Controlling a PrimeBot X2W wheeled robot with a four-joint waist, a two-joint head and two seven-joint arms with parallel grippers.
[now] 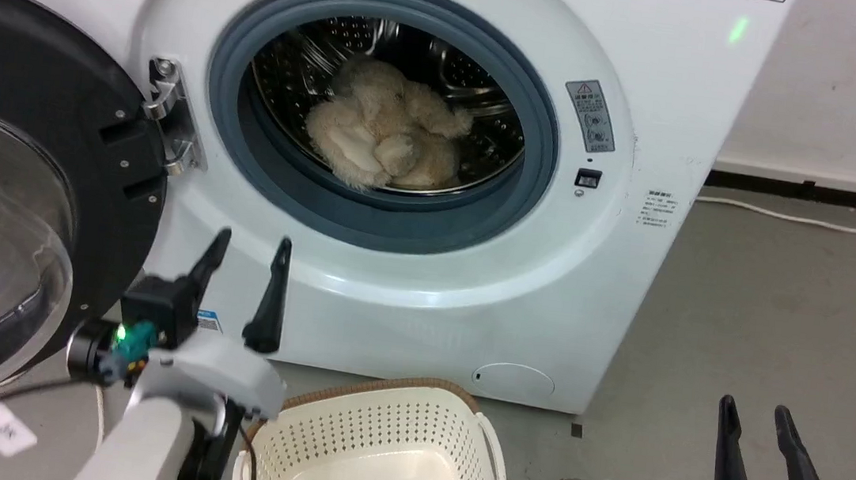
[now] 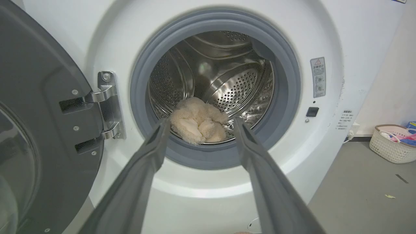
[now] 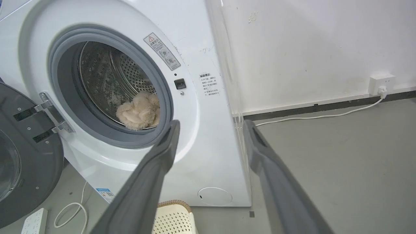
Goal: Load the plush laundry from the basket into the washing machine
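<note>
The cream plush laundry (image 1: 383, 140) lies inside the steel drum of the white washing machine (image 1: 646, 136), whose round door (image 1: 21, 173) hangs open to the left. The plush (image 2: 198, 121) also shows in the drum between my left fingers, and the plush (image 3: 139, 110) appears in the right wrist view. My left gripper (image 1: 252, 244) stands open below the door opening, empty. At the lower right my right gripper (image 1: 756, 408) is open and empty above the floor. The cream basket (image 1: 384, 426) sits on the floor before the machine, with only a sticker on its bottom.
A white cable (image 1: 820, 221) runs along the floor by the wall at right. A power strip (image 3: 34, 221) and a looped cord lie on the floor under the door. Another basket (image 2: 391, 143) with coloured items stands by the wall.
</note>
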